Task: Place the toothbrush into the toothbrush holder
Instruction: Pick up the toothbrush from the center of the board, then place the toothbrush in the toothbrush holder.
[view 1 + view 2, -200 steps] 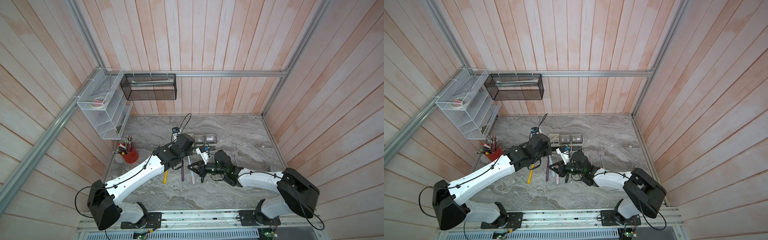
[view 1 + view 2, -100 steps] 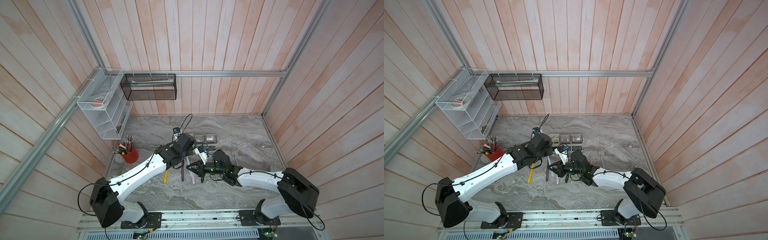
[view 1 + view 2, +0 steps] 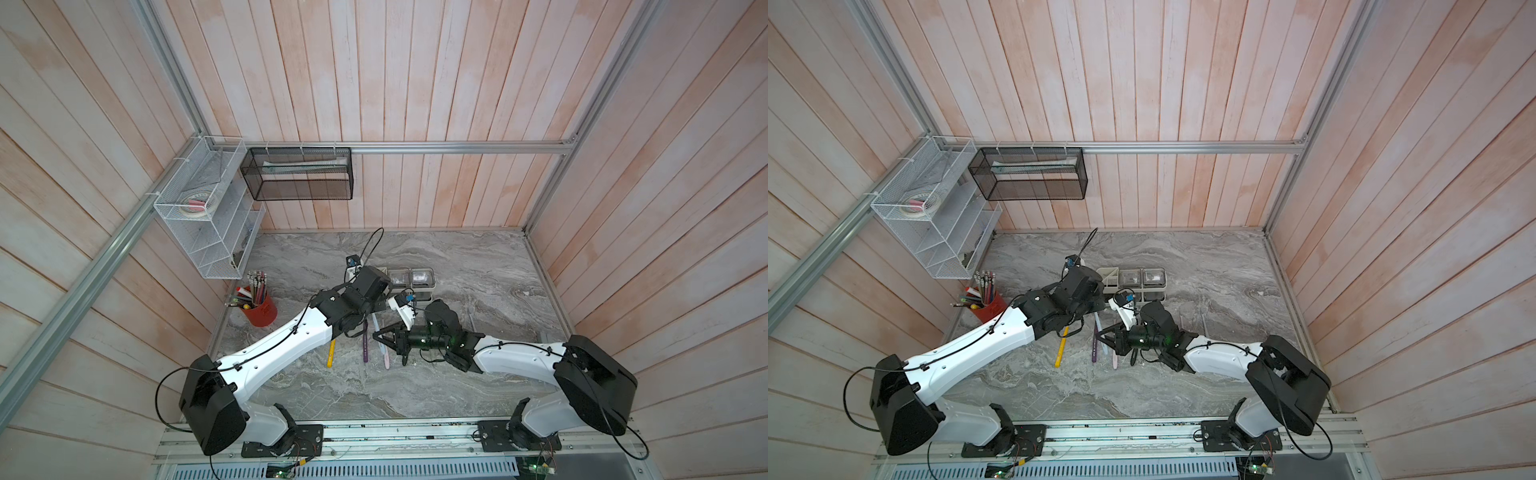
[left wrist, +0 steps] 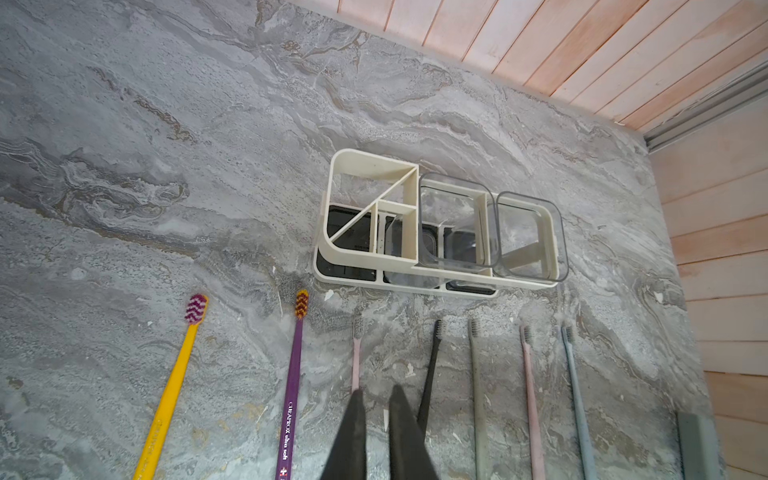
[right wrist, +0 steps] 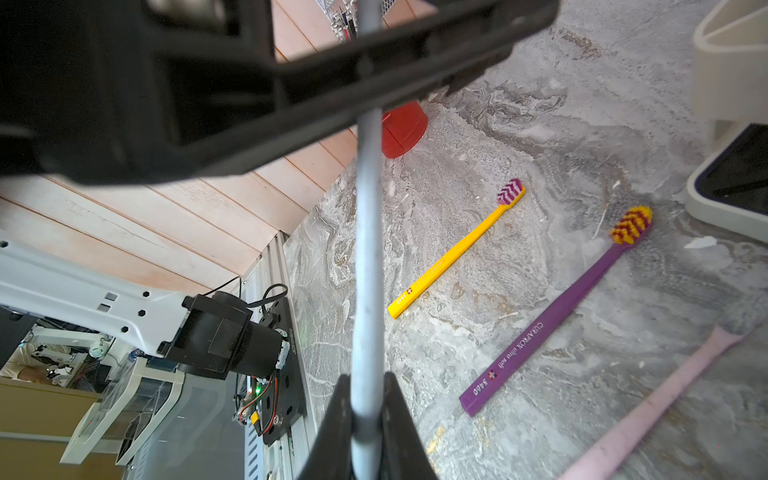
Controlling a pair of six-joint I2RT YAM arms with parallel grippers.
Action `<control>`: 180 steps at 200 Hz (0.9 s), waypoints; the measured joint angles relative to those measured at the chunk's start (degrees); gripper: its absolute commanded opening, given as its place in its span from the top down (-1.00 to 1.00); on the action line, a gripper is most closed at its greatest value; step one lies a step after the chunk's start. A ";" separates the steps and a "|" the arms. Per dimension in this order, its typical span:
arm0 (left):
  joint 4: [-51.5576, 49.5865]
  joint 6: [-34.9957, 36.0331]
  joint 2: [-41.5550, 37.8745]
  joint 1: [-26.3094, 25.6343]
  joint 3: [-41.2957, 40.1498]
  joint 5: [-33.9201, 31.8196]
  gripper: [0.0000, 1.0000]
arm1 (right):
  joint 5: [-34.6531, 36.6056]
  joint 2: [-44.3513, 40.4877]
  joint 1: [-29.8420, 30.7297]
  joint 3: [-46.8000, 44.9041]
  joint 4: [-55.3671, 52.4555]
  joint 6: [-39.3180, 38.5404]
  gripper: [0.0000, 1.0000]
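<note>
My right gripper [image 5: 365, 378] is shut on the handle of a pale blue-grey toothbrush [image 5: 368, 249], lifted off the marble table. The toothbrush [image 3: 375, 326] runs from there up into my left gripper [image 3: 374, 309]. In the right wrist view that gripper's black fingers cross and clamp the brush's far part. In the left wrist view the left gripper [image 4: 378, 395] shows its jaws drawn close, the brush hidden behind them. The cream toothbrush holder [image 4: 361, 160] with two clear cups stands just beyond, also visible in both top views [image 3: 432, 286] [image 3: 1108, 276].
Loose toothbrushes lie in a row on the table: yellow [image 3: 331, 353], purple [image 3: 365, 347], pink [image 3: 386, 361], black [image 4: 432, 361] and more. A red cup of pens [image 3: 262, 309] stands at the left wall. A white wire shelf [image 3: 203, 216] and a black mesh basket [image 3: 299, 174] hang above.
My left gripper's jaws have closed over the last second, and the left gripper has stayed nearly in place. The right arm has kept still with the toothbrush.
</note>
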 measured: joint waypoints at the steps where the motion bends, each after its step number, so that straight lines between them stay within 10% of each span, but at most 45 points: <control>1: -0.02 0.00 0.00 0.00 0.00 0.00 1.00 | 0.00 0.00 0.00 0.02 -0.02 0.00 1.00; 82: -1.18 1.09 0.63 0.15 1.73 -0.79 1.00 | 2.32 -0.42 -0.02 0.33 -2.36 -1.27 -0.18; 180: 0.94 12.46 4.24 1.79 8.83 -10.34 1.00 | 7.67 -20.35 -6.12 -5.29 -7.69 -5.07 -0.92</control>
